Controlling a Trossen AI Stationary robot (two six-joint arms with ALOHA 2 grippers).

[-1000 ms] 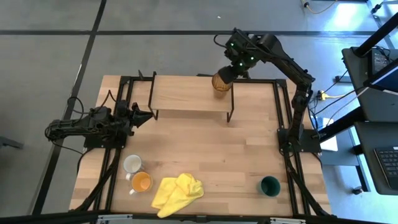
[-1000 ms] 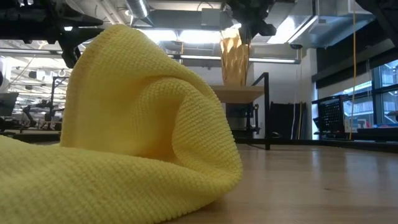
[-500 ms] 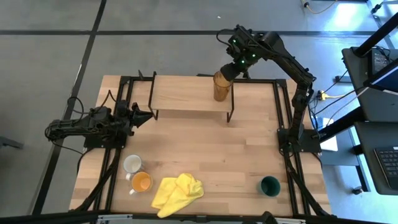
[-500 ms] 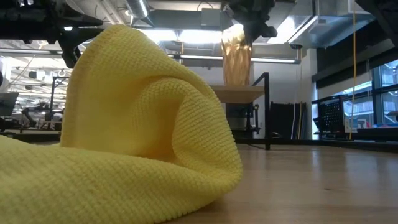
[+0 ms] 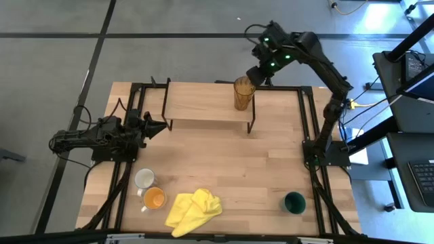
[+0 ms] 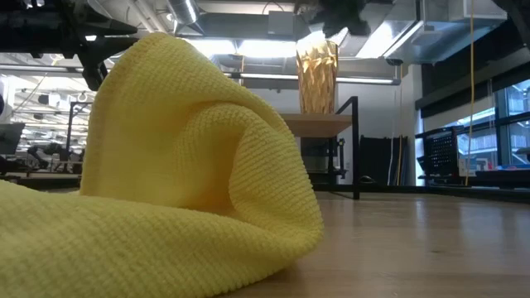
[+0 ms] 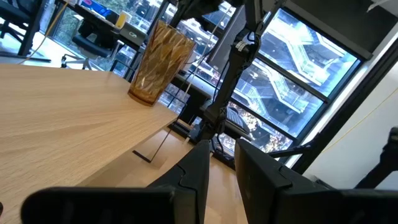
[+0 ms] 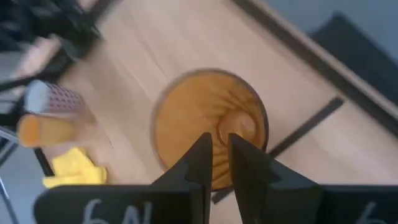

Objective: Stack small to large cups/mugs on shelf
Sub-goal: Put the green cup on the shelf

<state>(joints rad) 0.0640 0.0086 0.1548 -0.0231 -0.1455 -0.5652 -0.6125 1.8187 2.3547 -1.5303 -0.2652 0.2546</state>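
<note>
The tall amber tumbler (image 5: 243,93) stands upright on its base at the right end of the shelf (image 5: 203,102); it also shows in the low view (image 6: 317,79). My right gripper (image 5: 258,73) hovers just above and beyond the tumbler's rim, pointing down into the tumbler (image 8: 211,124). Its fingers are a narrow gap apart with nothing between them (image 8: 221,146). The white-grey mug (image 5: 144,178) and orange mug (image 5: 154,198) stand at the table's near left, and the dark green cup (image 5: 294,202) at the near right. My left gripper (image 5: 163,125) waits level beside the shelf's left end, its fingers slightly apart (image 7: 222,152).
A crumpled yellow cloth (image 5: 193,210) lies near the table's front edge between the mugs and the green cup, and it fills most of the low view (image 6: 166,165). The shelf's black legs (image 5: 252,118) stand on the table's far half. Bare wood lies mid-table.
My right gripper has risen off the tumbler's mouth, tipping and rolling a little. The tumbler, tilted under the gripper a second ago, now stands upright and alone on the shelf.
</note>
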